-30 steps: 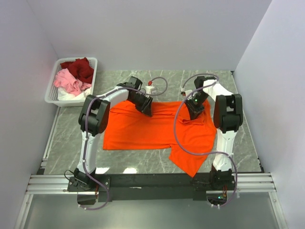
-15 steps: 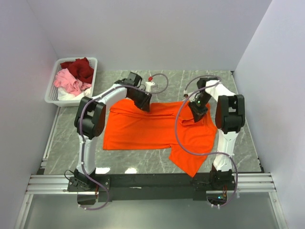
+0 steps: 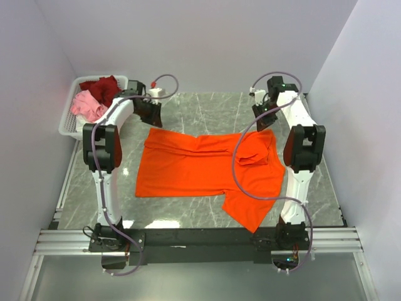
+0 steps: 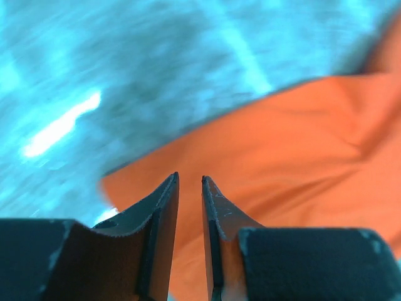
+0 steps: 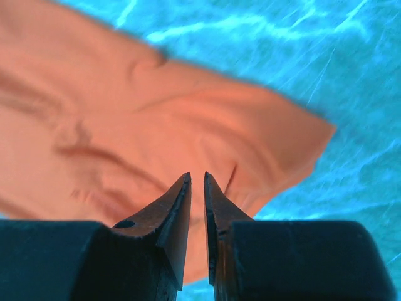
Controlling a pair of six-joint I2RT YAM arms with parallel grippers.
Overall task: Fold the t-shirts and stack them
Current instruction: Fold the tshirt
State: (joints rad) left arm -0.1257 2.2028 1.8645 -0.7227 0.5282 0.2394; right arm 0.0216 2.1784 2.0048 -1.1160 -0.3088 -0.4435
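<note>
Two hands: both are at the far side of the bench (image 3: pixel 194 110), clear of the cloth, and neither holds anything.
Left hand (image 3: pixel 155 114): it is just past the far-left corner of the orange t-shirt (image 3: pixel 200 166), close to the basket (image 3: pixel 67 127). In your left wrist view the fingers (image 4: pixel 164 207) are parted by a thin slit with nothing in it. The shirt's edge and grey stone show beyond the tips.
Right hand (image 3: pixel 261 118): it is above the shirt's far edge, just left of the far-right corner. It has the same thin slit between the fingers (image 5: pixel 178 204), also empty. In the right wrist view orange cloth lies behind the tips, with its corner up and to the right.
Orange t-shirt: it lies spread across the middle of the bench, mostly flat. The far edge is rumpled and there is a bunched fold on the right near the far side. One flap angles out toward the near edge, right of centre.
Dark red t-shirt (image 3: pixel 103 88): it is heaped in the far end of the basket.
Pink t-shirt (image 3: pixel 86 105): it is crumpled in the basket, nearer than the red one and touching it.
Basket: white and slotted, it sits in the far-left corner against the wall. Your left arm crosses its right side.
Cable (image 3: pixel 234 172): the right arm's loop hangs over the right part of the orange shirt.
Fold state: no folded stack is visible on the bench.
</note>
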